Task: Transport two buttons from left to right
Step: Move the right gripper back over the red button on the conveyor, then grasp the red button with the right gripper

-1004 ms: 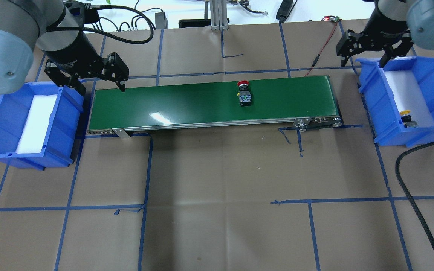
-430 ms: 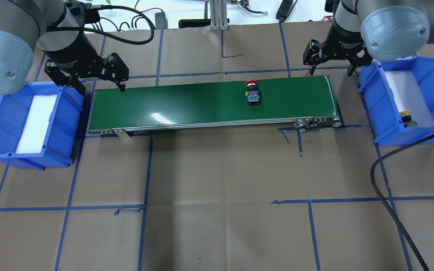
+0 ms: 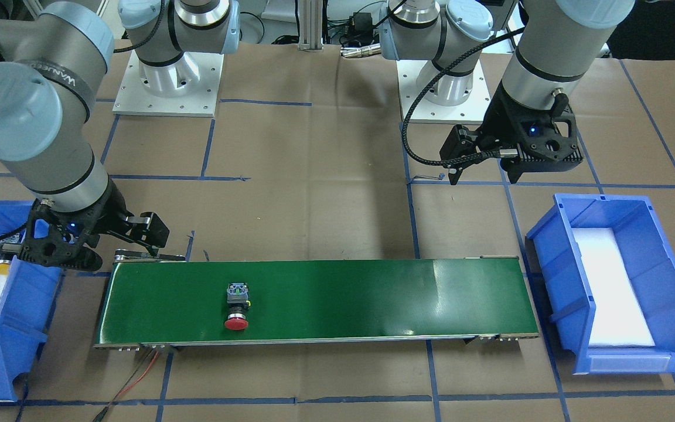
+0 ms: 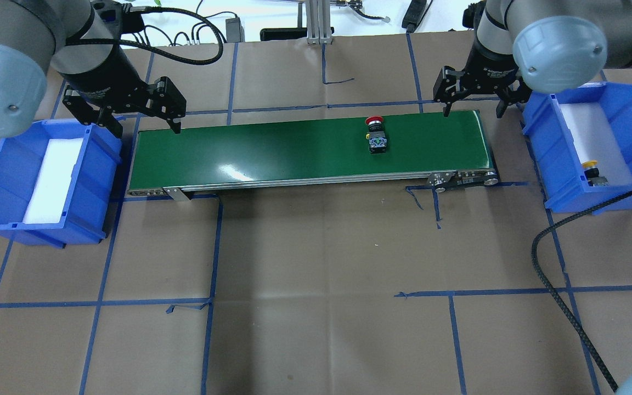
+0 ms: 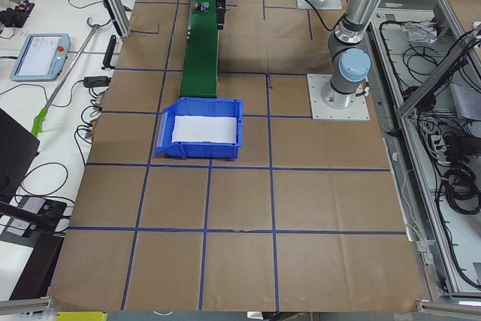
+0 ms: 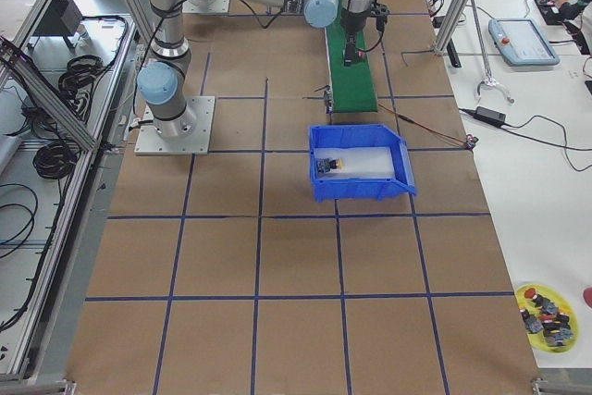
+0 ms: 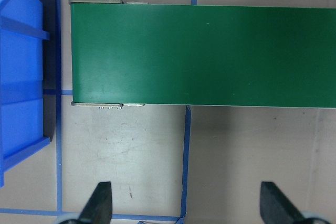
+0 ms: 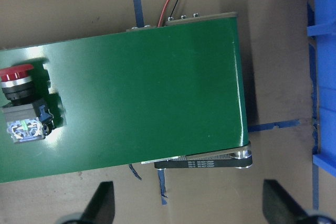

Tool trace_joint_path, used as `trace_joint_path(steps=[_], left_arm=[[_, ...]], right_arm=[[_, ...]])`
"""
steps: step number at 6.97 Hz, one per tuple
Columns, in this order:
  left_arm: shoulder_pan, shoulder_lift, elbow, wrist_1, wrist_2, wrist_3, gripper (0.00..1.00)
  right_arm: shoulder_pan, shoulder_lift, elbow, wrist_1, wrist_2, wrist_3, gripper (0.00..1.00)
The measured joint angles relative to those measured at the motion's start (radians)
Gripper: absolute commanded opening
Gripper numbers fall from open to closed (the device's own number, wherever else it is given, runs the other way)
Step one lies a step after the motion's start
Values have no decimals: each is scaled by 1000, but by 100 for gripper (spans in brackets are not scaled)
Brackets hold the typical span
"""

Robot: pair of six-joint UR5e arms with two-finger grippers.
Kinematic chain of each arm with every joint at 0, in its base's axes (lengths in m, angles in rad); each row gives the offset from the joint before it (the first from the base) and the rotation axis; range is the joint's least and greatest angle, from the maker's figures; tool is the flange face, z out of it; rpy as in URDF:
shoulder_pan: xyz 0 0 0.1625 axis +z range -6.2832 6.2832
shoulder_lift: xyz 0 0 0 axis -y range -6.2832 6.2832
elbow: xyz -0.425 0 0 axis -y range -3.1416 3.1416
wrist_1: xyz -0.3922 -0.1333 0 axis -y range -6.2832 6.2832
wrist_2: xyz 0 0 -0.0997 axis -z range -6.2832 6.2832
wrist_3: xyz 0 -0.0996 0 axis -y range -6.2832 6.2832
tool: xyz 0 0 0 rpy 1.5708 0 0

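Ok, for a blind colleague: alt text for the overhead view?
A red button lies on a green conveyor belt, right of centre; a yellow button sits in the right bin. The left gripper and right gripper hang open.

Red button on belt, yellow binned

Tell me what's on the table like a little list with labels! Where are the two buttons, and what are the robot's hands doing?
red button: lying on the green belt, toward its right end, cap pointing away from the robot
yellow button: inside the right blue bin
left blue bin: only white padding shows
left gripper: open, empty, by the belt's left end
right gripper: open, empty, by the belt's right end, apart from the red button
left to do: red button into the right blue bin
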Motion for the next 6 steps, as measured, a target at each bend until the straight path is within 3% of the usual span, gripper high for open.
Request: trace_joint_path(steps=[3, 6], left_arm=[[0, 0, 0, 0, -2, 0, 100], [0, -2, 0, 0, -4, -1, 100]], right_arm=[[70, 62, -4, -101, 6, -32, 99], [90, 152, -12, -210, 94, -130, 99]])
